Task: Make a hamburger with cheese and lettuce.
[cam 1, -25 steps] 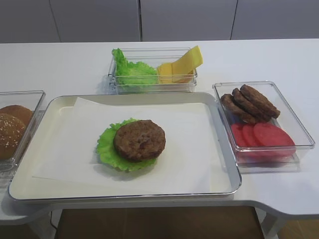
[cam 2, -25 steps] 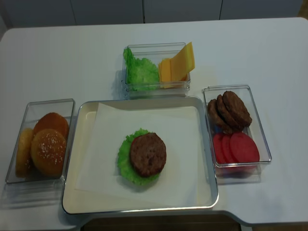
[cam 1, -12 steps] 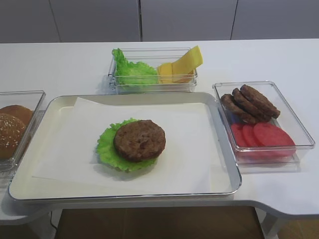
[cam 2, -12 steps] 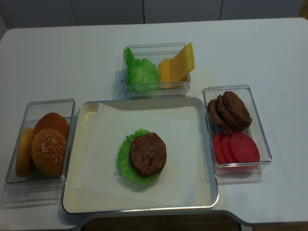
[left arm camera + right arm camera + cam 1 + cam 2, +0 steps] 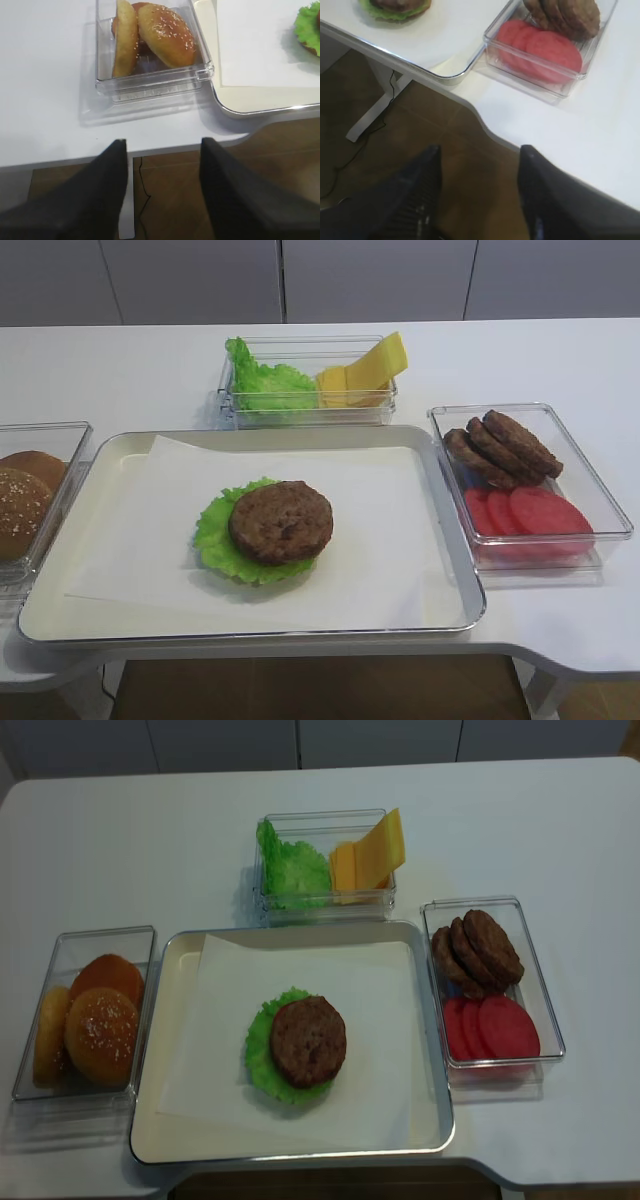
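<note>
The hamburger [image 5: 280,522] [image 5: 308,1040] lies on the paper in the tray, a brown patty on top of a frilly green lettuce [image 5: 212,537] leaf. More lettuce [image 5: 292,868] and the cheese [image 5: 365,370] [image 5: 368,855] slices share the clear box at the back. My right gripper [image 5: 479,165] is open and empty, hanging over the floor in front of the table's edge, below the tomato box. My left gripper [image 5: 162,150] is open and empty too, off the table's front edge below the bun box. Neither gripper shows in the high views.
Sesame buns [image 5: 100,1025] [image 5: 162,32] fill a clear box left of the metal tray [image 5: 150,1120]. On the right, a clear box [image 5: 548,1020] holds brown patties [image 5: 480,952] and red tomato slices [image 5: 495,1028] [image 5: 542,47]. The table's front edge curves inward near the tray.
</note>
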